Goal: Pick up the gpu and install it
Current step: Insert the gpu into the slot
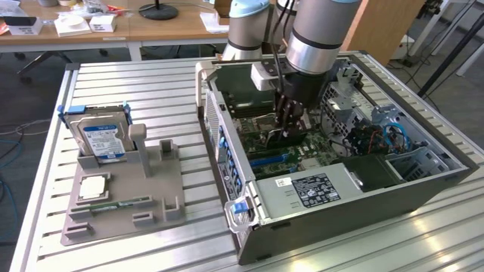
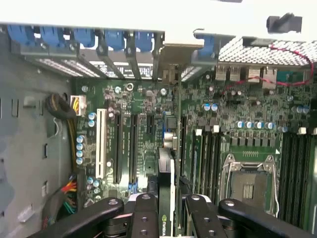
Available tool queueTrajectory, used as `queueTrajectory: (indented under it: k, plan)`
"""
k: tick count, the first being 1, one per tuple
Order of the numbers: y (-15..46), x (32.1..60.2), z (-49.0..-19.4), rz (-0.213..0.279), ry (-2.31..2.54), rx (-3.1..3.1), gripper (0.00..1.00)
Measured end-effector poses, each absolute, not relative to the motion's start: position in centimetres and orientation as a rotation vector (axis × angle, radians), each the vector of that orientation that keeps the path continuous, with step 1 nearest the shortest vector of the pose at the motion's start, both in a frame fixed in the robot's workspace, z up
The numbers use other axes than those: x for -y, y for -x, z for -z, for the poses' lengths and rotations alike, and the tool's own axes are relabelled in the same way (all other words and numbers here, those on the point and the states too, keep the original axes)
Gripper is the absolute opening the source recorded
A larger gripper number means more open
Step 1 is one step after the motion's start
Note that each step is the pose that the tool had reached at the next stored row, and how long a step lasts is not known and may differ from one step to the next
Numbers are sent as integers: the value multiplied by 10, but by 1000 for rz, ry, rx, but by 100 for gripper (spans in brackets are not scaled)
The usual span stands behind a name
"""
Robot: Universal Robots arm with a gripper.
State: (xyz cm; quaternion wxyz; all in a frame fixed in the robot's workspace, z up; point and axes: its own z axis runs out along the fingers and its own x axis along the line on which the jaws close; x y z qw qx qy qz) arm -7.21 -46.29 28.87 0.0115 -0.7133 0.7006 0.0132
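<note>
Standing by the slatted metal table [image 1: 144, 85], I took it in from the exterior view's left. A grey holder [image 1: 162, 212] carried a hard drive [image 1: 102, 139] with a blue label upright in its rack, a square processor chip [image 1: 92, 187] lying flat in front of that, and a narrow memory stick [image 1: 121, 202] along the holder's near edge. Just beside the holder stood the open computer case [image 1: 363, 226], its side off and the motherboard [image 1: 318, 150] facing up.

The arm [image 1: 314, 39] came down from above — its last silver-grey section almost vertical, the wrist turned straight down — so that the gripper [image 1: 287, 130] reached well inside the case, close over the board. In the wrist view the black fingers [image 2: 143, 215] were clamped on the gpu [image 2: 166, 193], one on each face. The card stood on edge between them, thin side toward the camera. It ran in line with the long black expansion slots [image 2: 132, 148] just beside it, with the processor socket [image 2: 247, 183] on its other side — whether its lower edge had met a slot I couldn't tell.

Further to the exterior view's right, the power supply [image 1: 310, 192] with its black label lay along the case's near wall.
</note>
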Motion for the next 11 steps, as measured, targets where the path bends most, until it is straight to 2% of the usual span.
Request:
queueTrajectory:
  k: [11]
  plan:
    - [71, 463, -289, -42, 2224, -2184, 26]
